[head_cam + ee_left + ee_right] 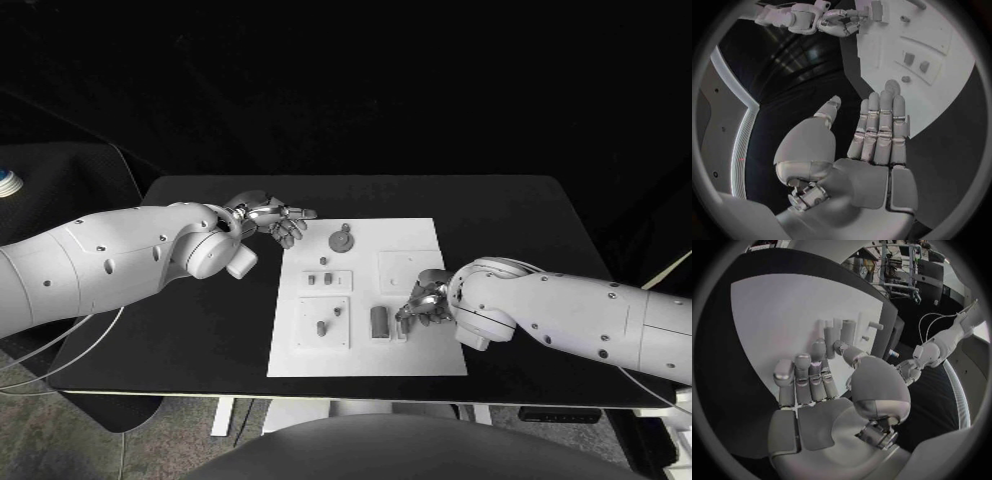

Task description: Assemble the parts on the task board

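On the black table (188, 330), ringed by dark room, the white task board (418, 355) lies mid-surface with grey parts (379, 321) on it; left hand (273, 221) spread empty at its far corner, right hand (423, 300) fingers together, hovering over the board.

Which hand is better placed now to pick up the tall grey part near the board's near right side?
Probably the right hand: it hovers over the board right beside that part, fingers together. The left hand is open but sits off the board's far left corner.

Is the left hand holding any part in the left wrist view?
No. The left hand lies flat with its fingers straight and nothing between them, beside the task board.
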{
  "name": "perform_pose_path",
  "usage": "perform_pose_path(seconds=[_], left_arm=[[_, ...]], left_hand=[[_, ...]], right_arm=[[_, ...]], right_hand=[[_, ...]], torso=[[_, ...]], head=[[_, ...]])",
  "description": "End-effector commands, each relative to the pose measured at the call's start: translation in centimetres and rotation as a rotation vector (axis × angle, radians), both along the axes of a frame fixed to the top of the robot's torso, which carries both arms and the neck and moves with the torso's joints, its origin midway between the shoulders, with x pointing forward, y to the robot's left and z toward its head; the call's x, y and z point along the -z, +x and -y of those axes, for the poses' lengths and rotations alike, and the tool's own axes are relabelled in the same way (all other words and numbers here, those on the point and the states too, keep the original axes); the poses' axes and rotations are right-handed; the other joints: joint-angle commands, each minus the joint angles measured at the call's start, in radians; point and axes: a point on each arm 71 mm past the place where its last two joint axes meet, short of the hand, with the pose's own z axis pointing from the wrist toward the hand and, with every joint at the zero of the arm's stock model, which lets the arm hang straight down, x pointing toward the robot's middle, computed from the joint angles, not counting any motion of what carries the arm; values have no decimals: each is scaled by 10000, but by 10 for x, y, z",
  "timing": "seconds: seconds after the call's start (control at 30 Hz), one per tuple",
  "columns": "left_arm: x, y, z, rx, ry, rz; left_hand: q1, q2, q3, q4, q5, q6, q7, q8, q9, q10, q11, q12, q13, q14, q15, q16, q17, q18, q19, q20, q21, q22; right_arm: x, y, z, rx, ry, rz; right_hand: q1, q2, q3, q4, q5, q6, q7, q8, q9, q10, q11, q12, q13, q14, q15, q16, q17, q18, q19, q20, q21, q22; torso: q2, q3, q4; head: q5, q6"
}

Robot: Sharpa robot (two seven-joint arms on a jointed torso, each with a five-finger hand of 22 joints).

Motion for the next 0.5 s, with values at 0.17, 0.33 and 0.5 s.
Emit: perform_pose_path(seconds=[0.17, 0.33, 0.5], left_arm=[[-2, 0, 3, 169, -42, 9], [-2, 0, 3, 185, -42, 1], [-2, 0, 3, 187, -41, -1]], left_hand=[[79, -47, 41, -1, -29, -72, -32, 67, -16, -60, -12, -50, 9, -86, 7, -51, 15, 192, -100, -2, -37, -1], [80, -48, 43, 0, -29, -72, -32, 68, -16, -61, -12, -50, 9, -87, 7, -52, 15, 192, -101, -2, -37, -1], [82, -49, 45, 0, -30, -73, -32, 68, -16, -62, -11, -50, 9, -87, 7, -52, 16, 192, -101, -2, -37, 0]], right_arm=[[1, -2, -5, -171, 135, -197], [2, -3, -6, -230, 150, -264], [3, -4, -7, -301, 130, -350]], right_hand=[[-1, 32, 103, -23, 20, 55, 4, 37, 0, 69, 12, 32, -12, 77, -3, 67, 10, 928, 30, -29, 1333, 11], [-5, 33, 103, -21, 20, 54, 4, 37, 0, 68, 12, 32, -12, 78, -3, 67, 9, 928, 31, -28, 1332, 11], [-11, 36, 104, -18, 20, 53, 4, 36, -1, 68, 12, 31, -13, 78, -3, 66, 9, 928, 32, -27, 1330, 11]], torso=[[1, 3, -6], [-2, 3, -4], [-2, 3, -3]], head=[[16, 1], [20, 1], [16, 1]])
